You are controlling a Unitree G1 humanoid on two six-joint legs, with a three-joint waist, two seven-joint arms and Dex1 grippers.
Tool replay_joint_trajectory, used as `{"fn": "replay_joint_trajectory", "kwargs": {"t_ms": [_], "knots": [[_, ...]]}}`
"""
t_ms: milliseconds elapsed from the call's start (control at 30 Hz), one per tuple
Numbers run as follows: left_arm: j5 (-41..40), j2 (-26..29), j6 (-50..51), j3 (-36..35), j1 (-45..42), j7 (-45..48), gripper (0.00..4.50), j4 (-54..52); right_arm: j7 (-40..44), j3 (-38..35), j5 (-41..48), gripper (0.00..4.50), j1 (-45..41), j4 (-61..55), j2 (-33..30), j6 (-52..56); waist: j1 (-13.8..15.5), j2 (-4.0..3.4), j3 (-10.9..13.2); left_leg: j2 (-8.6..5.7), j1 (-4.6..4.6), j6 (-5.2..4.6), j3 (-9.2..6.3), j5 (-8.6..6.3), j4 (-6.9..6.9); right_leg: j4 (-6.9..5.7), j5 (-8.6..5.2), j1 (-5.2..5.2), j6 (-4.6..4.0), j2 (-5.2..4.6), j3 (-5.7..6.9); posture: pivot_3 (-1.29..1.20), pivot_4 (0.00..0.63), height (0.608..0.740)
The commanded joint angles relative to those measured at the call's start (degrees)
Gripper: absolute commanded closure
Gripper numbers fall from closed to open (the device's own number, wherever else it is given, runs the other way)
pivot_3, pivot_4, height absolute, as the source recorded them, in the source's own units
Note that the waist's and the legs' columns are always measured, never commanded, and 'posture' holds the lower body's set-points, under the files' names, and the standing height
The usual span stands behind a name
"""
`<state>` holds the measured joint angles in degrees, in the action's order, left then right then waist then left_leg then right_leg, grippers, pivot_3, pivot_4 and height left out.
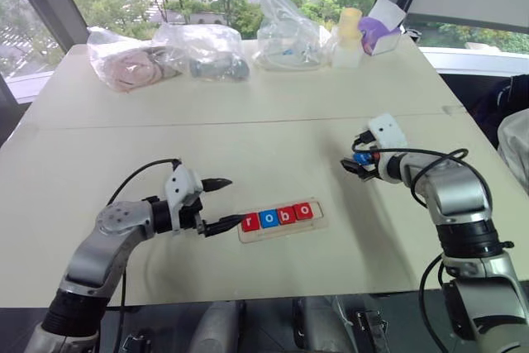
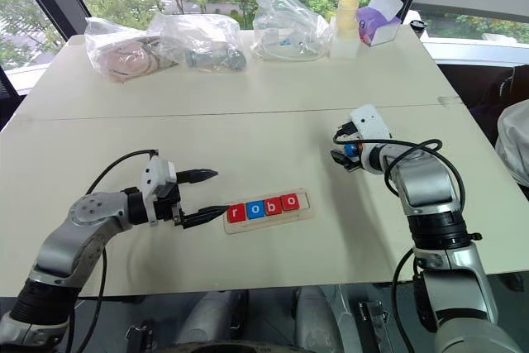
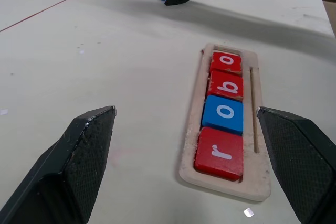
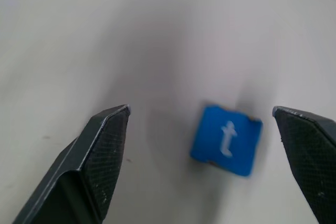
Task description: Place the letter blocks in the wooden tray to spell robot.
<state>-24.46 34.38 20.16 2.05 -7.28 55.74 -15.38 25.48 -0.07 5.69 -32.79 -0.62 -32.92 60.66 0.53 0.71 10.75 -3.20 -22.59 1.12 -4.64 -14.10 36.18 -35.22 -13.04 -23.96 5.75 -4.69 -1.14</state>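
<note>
Now – wooden tray [image 1: 282, 230] reads r-o-b-o | both grippers released | right gripper [image 4: 210, 145] seemingly over blue t block [image 4: 227, 139]

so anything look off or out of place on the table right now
One thing: the blue t block lies loose on the table, away from the wooden tray, between the open fingers of the right claw. The tray holds r, o, b, o in a neat row. Nothing is spilled or damaged.
</note>
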Motion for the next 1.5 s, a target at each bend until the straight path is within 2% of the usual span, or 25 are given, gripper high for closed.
{"fn": "replay_joint_trajectory", "kwargs": {"t_ms": [33, 200, 233, 300, 433, 467, 600, 733, 900, 1033, 1100, 1133, 1233, 1267, 1300, 1367, 1500], "knots": [[-1.82, 0.3, 0.72, -0.62, 0.57, -0.05, 0.0, -3.99, -5.07, -3.67, -1.04, 0.07, -0.43, -0.09, 1.59, 2.17, -0.04, -0.01, 0.0, 0.0, 0.0, 0.0, 0.01, 0.0, 0.0, 0.0, 0.02, -0.01, 0.03, 0.0, 0.0, 0.0, 0.15, 0.74], [-2.44, 0.73, 0.77, -1.02, 1.56, 0.41, 0.0, -5.03, -6.76, -5.67, 0.73, 0.07, -0.45, 0.52, 4.07, 4.4, -0.3, -0.02, -0.01, 0.0, 0.01, -0.01, 0.01, 0.0, 0.01, -0.01, 0.04, 0.0, 0.07, 0.03, 0.0, 0.0, 0.15, 0.74], [-2.51, 0.77, 0.83, -1.03, 1.55, 0.37, 0.0, -5.17, -7.24, -6.32, 1.14, 0.29, -0.63, 0.81, 4.92, 4.93, -0.33, -0.02, -0.01, 0.0, 0.01, -0.01, 0.01, 0.0, 0.01, -0.02, 0.03, 0.01, 0.06, 0.03, 0.0, 0.0, 0.15, 0.74], [-2.51, 0.81, 0.69, -1.0, 1.6, 0.37, 0.0, -5.31, -7.86, -7.27, 1.79, 0.91, -0.9, 1.18, 6.62, 5.77, -0.45, -0.01, -0.02, 0.0, 0.03, -0.01, 0.01, 0.01, 0.02, -0.03, 0.03, 0.03, 0.06, 0.04, 0.0, 0.0, 0.15, 0.74], [-2.27, 0.67, 0.0, -0.86, 1.69, 0.53, 0.0, -4.79, -8.83, -6.47, 1.88, 3.0, -0.67, 0.21, 8.13, 6.1, -0.98, -0.01, -0.02, 0.0, 0.09, -0.01, 0.0, 0.01, 0.05, -0.03, 0.04, 0.13, 0.06, 0.04, 0.01, 0.0, 0.15, 0.74], [-2.2, 0.61, -0.18, -0.81, 1.64, 0.6, 0.0, -4.51, -8.79, -6.07, 2.04, 3.34, -0.43, -0.43, 8.22, 6.39, -1.1, -0.01, -0.02, 0.0, 0.09, -0.01, 0.0, 0.01, 0.06, -0.03, 0.04, 0.14, 0.06, 0.04, 0.01, 0.0, 0.15, 0.74], [-1.85, 0.36, -1.03, -0.55, 1.86, 0.93, 0.0, -3.59, -9.48, -5.89, 3.16, 3.35, 2.49, -7.24, 9.1, 11.94, -1.19, -0.02, -0.03, 0.0, 0.11, -0.01, -0.03, 0.01, 0.02, -0.03, 0.05, 0.14, 0.11, 0.05, 0.03, 0.0, 0.15, 0.74], [-1.49, 0.22, -2.36, -0.36, 2.67, 1.63, 0.0, -2.4, -10.77, -7.8, 6.72, 3.35, 14.04, -30.08, 13.54, 30.15, -1.08, -0.01, -0.1, 0.01, 0.08, -0.04, -0.17, -0.01, -0.12, -0.07, 0.08, 0.08, 0.18, 0.04, 0.09, 0.0, 0.15, 0.74], [-1.59, 0.13, -2.81, -0.36, 3.53, 1.77, 0.0, -2.57, -12.32, -9.18, 10.81, 3.35, 22.07, -42.05, 15.28, 31.84, -1.18, -0.02, -0.13, 0.01, 0.09, -0.07, -0.16, -0.04, -0.09, -0.02, -0.04, 0.1, 0.03, 0.03, 0.11, 0.0, 0.15, 0.74], [-1.86, -0.13, -2.18, 0.12, 3.53, 1.52, 0.0, -3.18, -14.16, -10.87, 13.91, 3.35, 23.0, -44.14, 15.86, 31.84, -1.24, -0.01, -0.12, 0.02, 0.15, -0.06, -0.15, -0.03, -0.01, 0.01, -0.06, 0.19, 0.0, 0.03, 0.1, 0.0, 0.15, 0.74], [-1.83, -0.36, -1.83, 0.35, 3.1, 1.28, 0.0, -3.3, -15.08, -11.05, 15.24, 2.3, 22.54, -43.69, 15.61, 31.84, -1.23, -0.02, -0.12, 0.02, 0.15, -0.06, -0.15, -0.03, 0.0, 0.0, -0.06, 0.21, 0.0, 0.03, 0.11, 0.0, 0.15, 0.74], [-1.84, -0.65, -1.46, 0.48, 2.37, 0.91, 0.0, -3.26, -13.51, -10.7, 17.01, 1.76, 21.35, -42.65, 13.05, 31.84, -1.23, -0.02, -0.12, 0.03, 0.16, -0.06, -0.15, -0.03, 0.0, 0.01, -0.06, 0.21, -0.01, 0.04, 0.11, 0.0, 0.15, 0.74], [-1.74, -1.13, -0.84, 0.79, 0.92, 0.32, 0.0, -2.94, -7.91, -9.03, 20.77, 0.29, 16.98, -40.02, 3.66, 31.84, -1.22, -0.04, -0.07, 0.01, 0.14, -0.06, -0.08, -0.03, 0.06, 0.01, -0.05, 0.22, 0.0, 0.01, 0.1, 0.0, 0.15, 0.74], [-1.63, -1.22, -0.79, 0.91, 0.7, 0.26, 0.0, -2.8, -3.33, -6.82, 21.03, 0.02, 16.19, -38.54, -2.35, 27.28, -1.17, -0.05, -0.06, 0.0, 0.13, -0.06, -0.07, -0.03, 0.09, 0.02, -0.05, 0.23, 0.01, 0.0, 0.1, 0.0, 0.15, 0.74], [-1.56, -1.26, -0.75, 1.0, 0.55, 0.2, 0.0, -2.72, -0.07, -5.18, 21.3, 0.02, 15.76, -37.38, -6.65, 23.73, -1.12, -0.06, -0.05, -0.02, 0.13, -0.06, -0.05, -0.03, 0.1, 0.03, -0.05, 0.24, 0.02, -0.02, 0.1, 0.0, 0.15, 0.74], [-1.46, -1.39, -0.71, 1.15, 0.13, 0.0, 0.0, -2.48, 10.68, -0.72, 19.57, 0.02, 15.93, -32.79, -16.44, 9.71, -1.15, -0.03, -0.04, -0.02, 0.11, -0.07, -0.06, -0.03, 0.06, 0.11, -0.08, 0.26, 0.06, -0.01, 0.14, 0.0, 0.15, 0.74], [-1.36, -1.46, -0.7, 1.12, -0.47, -0.13, 0.0, -2.09, 30.61, 6.32, 12.13, 0.02, 18.09, -19.3, -26.25, -23.75, -1.34, 0.03, 0.0, -0.01, 0.13, -0.12, 0.04, -0.06, -0.01, 0.15, -0.08, 0.29, 0.28, 0.02, 0.18, 0.0, 0.15, 0.74]]}}
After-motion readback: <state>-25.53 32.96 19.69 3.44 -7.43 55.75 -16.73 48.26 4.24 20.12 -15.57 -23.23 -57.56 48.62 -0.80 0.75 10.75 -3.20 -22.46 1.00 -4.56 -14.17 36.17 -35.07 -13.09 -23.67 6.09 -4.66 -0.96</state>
